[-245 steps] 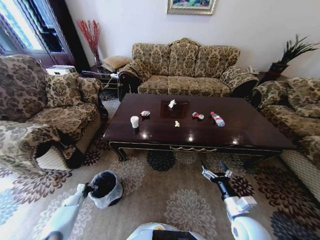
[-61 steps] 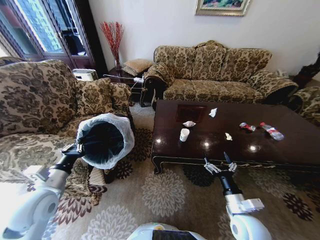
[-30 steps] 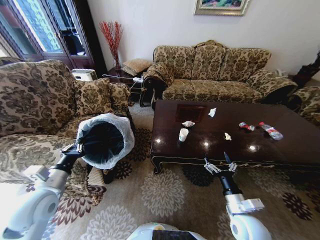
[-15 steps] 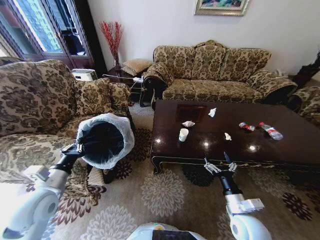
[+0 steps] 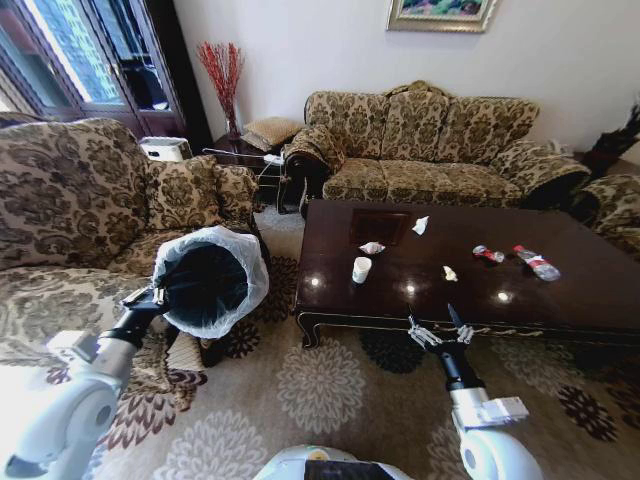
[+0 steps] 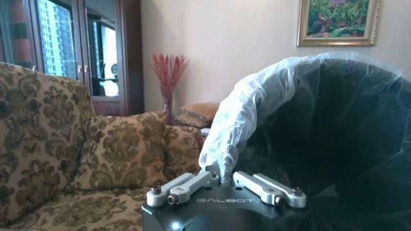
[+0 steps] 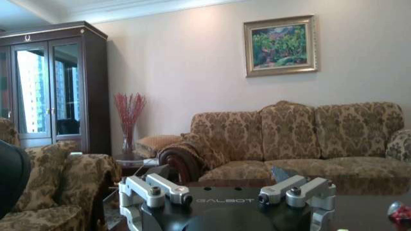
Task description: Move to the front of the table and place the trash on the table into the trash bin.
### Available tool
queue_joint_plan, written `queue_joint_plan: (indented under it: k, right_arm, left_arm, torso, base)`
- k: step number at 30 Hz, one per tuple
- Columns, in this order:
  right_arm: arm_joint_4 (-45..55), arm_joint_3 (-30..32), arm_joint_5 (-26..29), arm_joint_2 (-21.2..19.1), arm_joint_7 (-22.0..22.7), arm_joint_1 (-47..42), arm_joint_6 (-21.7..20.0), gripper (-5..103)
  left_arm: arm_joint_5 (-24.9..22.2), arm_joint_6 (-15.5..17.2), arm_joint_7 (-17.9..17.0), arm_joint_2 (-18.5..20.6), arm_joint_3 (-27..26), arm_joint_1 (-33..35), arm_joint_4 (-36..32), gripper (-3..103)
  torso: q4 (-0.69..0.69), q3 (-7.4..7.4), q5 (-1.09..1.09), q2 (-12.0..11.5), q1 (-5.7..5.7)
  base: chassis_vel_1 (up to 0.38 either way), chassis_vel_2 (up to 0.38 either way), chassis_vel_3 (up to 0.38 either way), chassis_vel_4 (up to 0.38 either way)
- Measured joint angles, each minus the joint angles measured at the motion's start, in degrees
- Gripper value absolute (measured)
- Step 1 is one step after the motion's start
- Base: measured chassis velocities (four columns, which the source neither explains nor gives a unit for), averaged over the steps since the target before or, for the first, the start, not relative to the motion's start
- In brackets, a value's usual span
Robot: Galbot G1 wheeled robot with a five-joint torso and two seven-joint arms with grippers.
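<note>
The dark glossy table (image 5: pixel 575 295) stands ahead to my right. The trash lies on it: a white paper cup (image 5: pixel 361 269), a pinkish crumpled wrapper (image 5: pixel 372 247), a white wrapper (image 5: pixel 420 225), a yellow scrap (image 5: pixel 450 273), a red can (image 5: pixel 488 254) and a clear bottle (image 5: pixel 537 262). My left gripper (image 5: pixel 155 296) is shut on the bagged rim of the trash bin (image 5: pixel 208 280), held off the floor and tilted with its mouth toward me. The left wrist view shows that gripper (image 6: pixel 223 179) pinching the bin's (image 6: pixel 334 144) plastic liner. My right gripper (image 5: pixel 438 330) hangs open just before the table's front edge.
A patterned armchair (image 5: pixel 70 200) stands close on the left behind the bin. A long sofa (image 5: pixel 430 150) runs behind the table, and another seat (image 5: pixel 615 205) sits at the far right. Floral carpet (image 5: pixel 320 390) lies between me and the table.
The bin, which stood on the carpet in the oldest frame, is now held up in my left gripper. Over the last second the whole view has shifted slightly; both arms stay put.
</note>
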Motion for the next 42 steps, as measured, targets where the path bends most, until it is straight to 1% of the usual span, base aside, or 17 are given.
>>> queue_joint_plan:
  k: [6,11,14,18,19,20,21,22,23,28,32,34,36,37,39,40,42]
  right_arm:
    - [0.0,0.03,0.0,-0.01,0.01,0.0,0.0,100]
    - [0.0,0.0,0.0,0.0,0.01,0.0,0.0,100]
    - [0.0,-0.02,0.0,0.0,0.0,0.0,0.0,100]
    - [0.03,-0.01,-0.24,0.02,0.25,-0.01,-0.01,100]
    - [0.39,0.04,-1.58,0.12,1.58,-0.13,-0.46,100]
    - [1.31,0.17,-4.37,0.37,4.37,-0.48,-1.47,100]
    - [1.31,0.17,-4.37,0.37,4.37,-0.48,-1.47,100]
    - [2.11,0.31,-6.51,0.59,6.55,-0.73,-2.21,100]
    - [3.01,0.33,-7.85,0.59,8.01,-0.74,-2.77,100]
    - [6.14,0.22,-7.87,-0.02,8.73,-0.53,-4.95,100]
    - [7.69,-0.12,-7.14,-1.56,7.76,0.1,-6.68,100]
    - [6.35,0.24,-6.18,-2.94,7.62,1.11,-7.81,100]
    - [5.94,0.51,-5.69,-3.21,7.61,1.36,-8.32,100]
    - [5.17,1.06,-4.61,-3.66,7.58,1.62,-9.59,100]
    - [4.5,1.15,-3.77,-3.73,7.33,1.29,-10.05,100]
    - [4.19,0.75,-3.62,-3.52,7.19,0.79,-9.98,100]
    - [3.99,0.38,-3.61,-3.27,7.17,0.6,-9.81,100]
  left_arm:
    - [0.0,0.0,0.11,0.0,0.02,0.0,-0.04,0]
    - [0.0,0.0,0.05,0.0,0.02,0.0,-0.03,0]
    - [0.0,0.0,0.0,0.0,0.0,0.0,-0.03,0]
    - [0.39,0.07,-0.33,-0.33,0.4,0.09,-0.57,0]
    - [1.64,0.68,-0.88,-1.36,1.81,0.5,-2.85,0]
    - [2.54,1.25,-1.12,-2.25,3.18,0.86,-4.96,0]
    - [2.54,1.25,-1.12,-2.25,3.18,0.86,-4.96,0]
    - [2.83,1.61,-1.3,-2.59,3.73,0.98,-5.78,0]
    - [3.02,1.76,-1.72,-2.74,3.99,0.97,-6.21,0]
    - [3.13,2.34,-1.99,-2.35,4.1,1.02,-6.43,0]
    - [3.11,4.0,-2.58,-0.37,4.13,1.0,-6.29,0]
    - [3.09,6.48,-3.11,2.71,4.02,1.23,-4.91,0]
    - [3.11,7.16,-3.34,3.58,3.91,1.27,-4.41,0]
    - [3.15,9.05,-3.76,5.45,3.37,1.29,-3.21,0]
    - [2.84,11.5,-3.99,7.72,2.63,1.13,-1.79,0]
    - [2.54,11.81,-4.32,9.04,2.59,0.82,-0.55,0]
    - [2.24,11.5,-4.95,9.76,2.65,0.49,0.16,0]
  torso:
    - [-0.03,0.0,0.06,0.0,0.01]
    - [0.0,0.0,-0.08,0.0,0.0]
    - [0.03,0.0,-0.05,0.0,0.0]
    - [-0.01,0.0,-0.01,0.0,0.0]
    - [-0.01,0.0,0.05,0.0,0.0]
    - [0.02,0.0,0.02,0.0,0.01]
    - [0.02,0.0,0.02,0.0,0.01]
    - [-0.04,0.0,0.02,0.0,0.0]
    - [-0.04,0.0,0.03,0.0,0.0]
    - [0.0,0.0,-0.03,0.0,0.0]
    - [0.0,0.0,-0.02,0.0,0.0]
    - [-0.01,0.0,0.01,0.0,0.0]
    - [-0.01,0.0,0.03,0.0,0.0]
    - [-0.01,0.0,0.0,0.0,0.0]
    - [0.0,0.0,-0.01,0.0,0.01]
    - [0.0,0.01,-0.01,0.0,0.0]
    - [-0.01,0.0,-0.03,0.0,0.0]
  base:
    - [-0.148,-0.135,0.106,0.137]
    - [0.006,0.011,-0.003,-0.005]
    - [0.074,0.061,-0.018,-0.006]
    - [0.013,0.009,-0.006,-0.007]
    - [0.0,0.0,0.0,0.0]
    - [0.0,0.0,0.0,0.0]
    - [0.0,0.0,0.0,0.0]
    - [0.0,0.0,0.0,0.0]
    - [0.0,0.0,0.0,0.0]
    - [0.0,0.0,0.0,0.0]
    - [0.0,0.0,0.0,0.0]
    - [0.0,0.0,0.0,0.0]
    - [0.0,0.0,0.0,0.0]
    - [0.0,0.0,0.0,0.0]
    - [0.0,0.0,0.0,0.0]
    - [0.0,0.0,0.0,0.0]
    - [0.0,0.0,0.0,0.0]
